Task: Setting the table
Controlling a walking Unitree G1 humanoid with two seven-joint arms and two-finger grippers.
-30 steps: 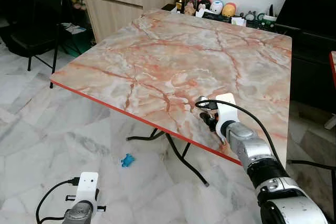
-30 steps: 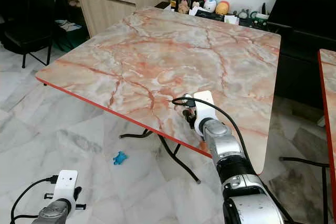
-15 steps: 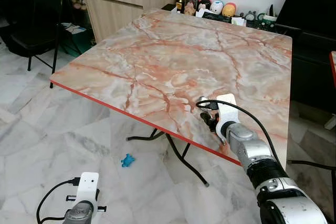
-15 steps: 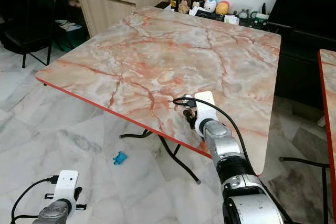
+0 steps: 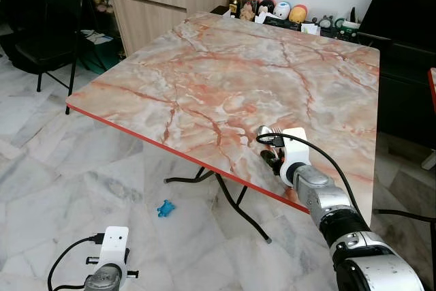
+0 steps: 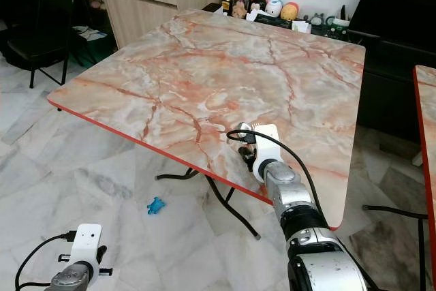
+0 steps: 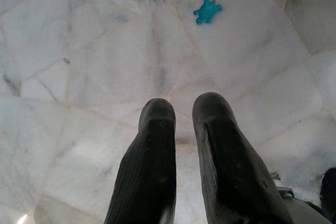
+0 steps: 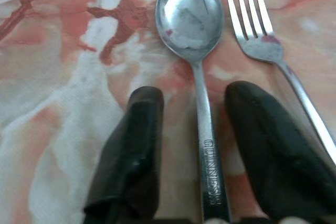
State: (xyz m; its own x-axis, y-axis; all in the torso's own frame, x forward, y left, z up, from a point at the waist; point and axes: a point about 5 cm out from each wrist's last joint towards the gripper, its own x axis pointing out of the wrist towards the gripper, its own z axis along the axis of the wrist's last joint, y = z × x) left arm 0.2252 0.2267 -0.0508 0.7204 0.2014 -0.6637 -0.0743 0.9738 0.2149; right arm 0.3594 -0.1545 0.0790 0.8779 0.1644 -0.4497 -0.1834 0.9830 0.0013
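Spoon (image 8: 197, 77) and fork (image 8: 273, 61) lay flat, side by side on the marble table (image 5: 225, 66) near its red front edge, the right gripper (image 8: 194, 145) standing spread with the spoon's handle loose between its fingers. Compared with a second earlier the wrist had drawn back slightly, suggesting the cutlery was placed. The left gripper (image 7: 181, 150) hung idle, parted, over the floor.

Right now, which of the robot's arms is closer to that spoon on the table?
The right. Its gripper is over the table, fingers open either side of the spoon handle, beside the fork. The left gripper hangs low over the floor, far away.
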